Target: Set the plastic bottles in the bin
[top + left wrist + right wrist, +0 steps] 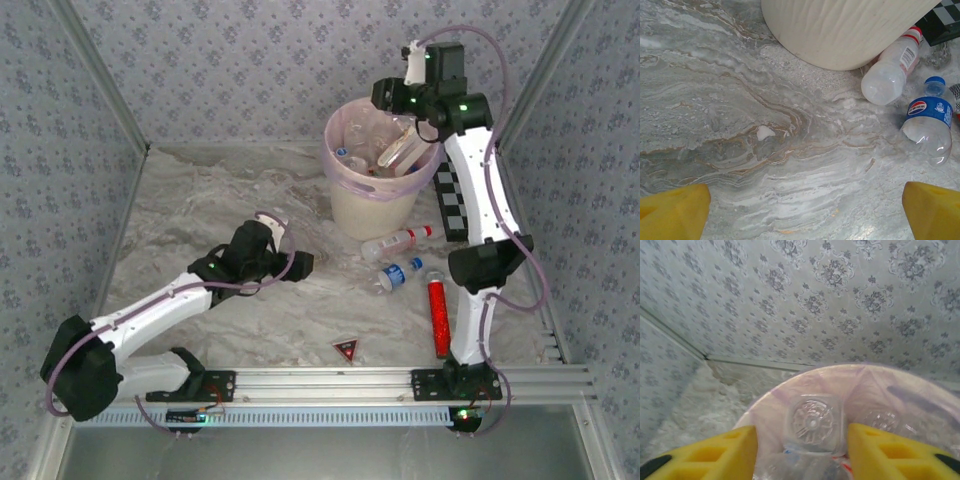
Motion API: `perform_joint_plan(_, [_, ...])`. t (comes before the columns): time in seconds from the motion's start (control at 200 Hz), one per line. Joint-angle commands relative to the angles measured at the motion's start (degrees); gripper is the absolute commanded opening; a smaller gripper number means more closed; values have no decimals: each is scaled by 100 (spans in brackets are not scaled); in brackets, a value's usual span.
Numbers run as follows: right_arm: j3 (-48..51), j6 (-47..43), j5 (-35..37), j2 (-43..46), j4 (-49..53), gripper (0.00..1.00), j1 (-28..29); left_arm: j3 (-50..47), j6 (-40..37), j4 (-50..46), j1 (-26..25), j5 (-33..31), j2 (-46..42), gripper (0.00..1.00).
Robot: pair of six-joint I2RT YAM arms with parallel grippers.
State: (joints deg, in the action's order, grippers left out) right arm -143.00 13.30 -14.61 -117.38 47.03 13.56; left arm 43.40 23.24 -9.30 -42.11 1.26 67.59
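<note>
Patterned wallpaper (250, 60) encloses a marbled surface (200, 200), where the bin (372, 212) is stood towards the back. Several plastic bottles (362, 140) are seen inside it. Two more lie beside its base: a red-capped bottle (398, 243) and a blue-labelled bottle (400, 274). The left claw (300, 262) is held wide open and empty, low near them. Over the bin, a clear bottle (812, 425) is framed between the fingers of the right claw (801, 432); whether it is gripped cannot be told. The bottles are judged light, thin-walled and slippery, best taken gently across the middle.

right gripper (385, 94) above bin (372, 212); two bottles (397, 243) beside.
</note>
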Motion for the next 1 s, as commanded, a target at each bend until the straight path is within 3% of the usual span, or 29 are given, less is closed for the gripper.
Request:
perform_joint_plan(0.0, [-149,-122,492,-605,-61,37,190,225,39,-23,10,116,-38,98])
perform_joint_plan(0.195, [-317,-156,411,-1177,103,33,268,43,103,-62,1,61,-275,98])
perform_joint_plan(0.41, [-343,-221,472,-725,106,35,272,113,-61,-41,-4,157,-194,99])
perform_joint_plan(0.695, [145,-219,602,631,316,76,45,508,-505,-55,-293,365,331,99])
perform_joint_plan(0.86, [2089,-25,686,2010,16,98,-309,923,-836,-133,-640,459,781,99])
perform_joint_plan(0.995, [3925,519,303,3115,-215,100,-1015,1512,-1111,-227,-961,497,1468,99])
